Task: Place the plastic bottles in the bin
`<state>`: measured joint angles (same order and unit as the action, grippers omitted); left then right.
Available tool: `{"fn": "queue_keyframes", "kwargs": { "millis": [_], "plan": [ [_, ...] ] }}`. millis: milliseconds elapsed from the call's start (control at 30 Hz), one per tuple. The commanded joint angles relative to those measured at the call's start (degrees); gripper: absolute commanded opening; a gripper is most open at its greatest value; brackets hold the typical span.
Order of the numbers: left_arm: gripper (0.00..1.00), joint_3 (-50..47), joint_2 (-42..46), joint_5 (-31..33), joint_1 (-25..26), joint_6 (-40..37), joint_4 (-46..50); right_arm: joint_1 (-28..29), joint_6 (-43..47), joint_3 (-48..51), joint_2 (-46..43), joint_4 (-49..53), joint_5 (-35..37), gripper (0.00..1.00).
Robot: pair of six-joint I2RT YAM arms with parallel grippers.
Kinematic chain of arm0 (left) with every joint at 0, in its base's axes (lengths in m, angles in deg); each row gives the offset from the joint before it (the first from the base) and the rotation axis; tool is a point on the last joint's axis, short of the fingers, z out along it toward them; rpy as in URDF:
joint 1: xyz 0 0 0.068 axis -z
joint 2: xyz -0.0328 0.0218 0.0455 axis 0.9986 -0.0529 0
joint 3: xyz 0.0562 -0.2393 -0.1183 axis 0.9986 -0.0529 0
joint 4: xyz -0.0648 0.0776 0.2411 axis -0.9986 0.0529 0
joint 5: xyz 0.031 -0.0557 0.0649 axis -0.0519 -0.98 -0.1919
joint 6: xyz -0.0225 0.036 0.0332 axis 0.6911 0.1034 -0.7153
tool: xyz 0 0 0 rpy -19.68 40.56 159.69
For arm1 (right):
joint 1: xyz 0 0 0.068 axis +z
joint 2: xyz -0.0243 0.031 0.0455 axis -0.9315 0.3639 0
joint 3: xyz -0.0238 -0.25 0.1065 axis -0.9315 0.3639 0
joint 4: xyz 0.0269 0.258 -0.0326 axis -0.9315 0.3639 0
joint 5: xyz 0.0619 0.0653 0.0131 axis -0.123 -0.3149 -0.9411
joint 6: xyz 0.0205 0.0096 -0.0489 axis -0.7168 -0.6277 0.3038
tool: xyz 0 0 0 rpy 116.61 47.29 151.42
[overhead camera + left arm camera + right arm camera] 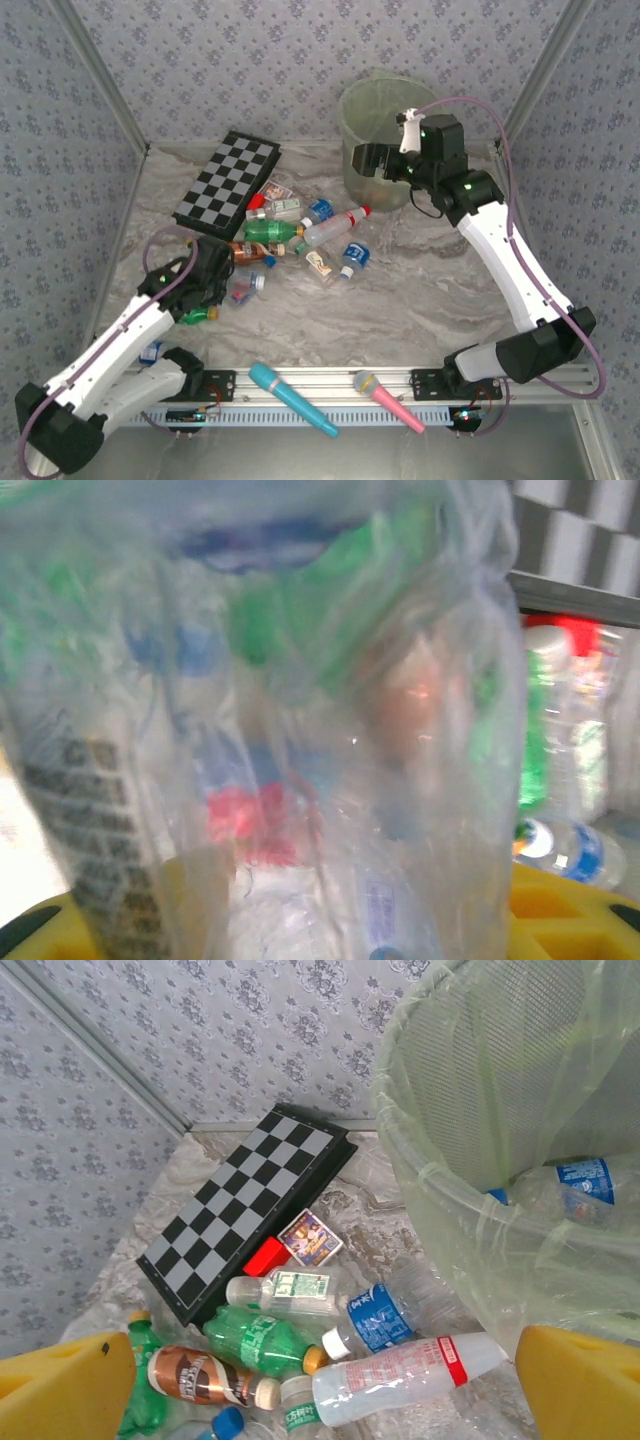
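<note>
Your left gripper [218, 275] pinches a clear bottle [300, 780] at the 8 o'clock edge of the loose bottles [300, 232]. Your right gripper [368, 160], spread wide, hangs just beside the bin [352, 105], with the loose bottles at its 7 o'clock.

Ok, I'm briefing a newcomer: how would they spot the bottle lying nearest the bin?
Start at the pale green bin, then drop to the pile beside the chessboard. The bottle lies on the pile's bin-side edge, clear with red lettering; neighbours carry blue or green labels.
</note>
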<state>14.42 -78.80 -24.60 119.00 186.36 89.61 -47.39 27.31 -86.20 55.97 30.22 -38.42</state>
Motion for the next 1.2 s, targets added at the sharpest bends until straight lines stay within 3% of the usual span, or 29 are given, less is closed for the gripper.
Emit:
{"fn": "queue_keyframes", "kwargs": {
  "millis": [0, 233, 400, 700, 833, 1067, 1167],
  "plan": [
    [0.53, 8.1, -4.6, 1.4, -1.2, -11.3, -4.2, -1.7, -3.0, -1.6, 0.1, -2.0, -4.8, 1.0],
    [0.53, 20.0, -14.8, -4.5, -4.0, -23.6, -14.1, -3.6, -3.6, -1.7, -0.9, -2.5, -6.2, 1.0],
    [0.53, 34.9, -24.7, -6.8, -4.0, -35.0, -17.0, -5.9, -4.2, -1.9, -2.2, -2.7, -6.2, 1.0],
    [0.52, 64.0, -45.8, -13.0, -2.3, -47.1, -20.5, -8.6, -4.5, -1.5, -6.1, -2.3, -4.2, 1.0],
    [0.52, 80.8, -56.8, -16.2, -1.4, -48.8, -19.2, -9.3, -4.3, -1.1, -8.2, -1.1, -2.8, 1.0],
    [0.52, 118.4, -80.0, -21.5, 0.9, -48.0, -14.3, -10.1, -3.6, -0.2, -11.8, 1.8, -0.4, 1.0],
    [0.52, 121.9, -84.0, -23.3, 1.8, -45.9, -19.6, -10.4, -3.6, 0.3, -13.0, 2.6, 0.2, 1.0]
  ]
}}
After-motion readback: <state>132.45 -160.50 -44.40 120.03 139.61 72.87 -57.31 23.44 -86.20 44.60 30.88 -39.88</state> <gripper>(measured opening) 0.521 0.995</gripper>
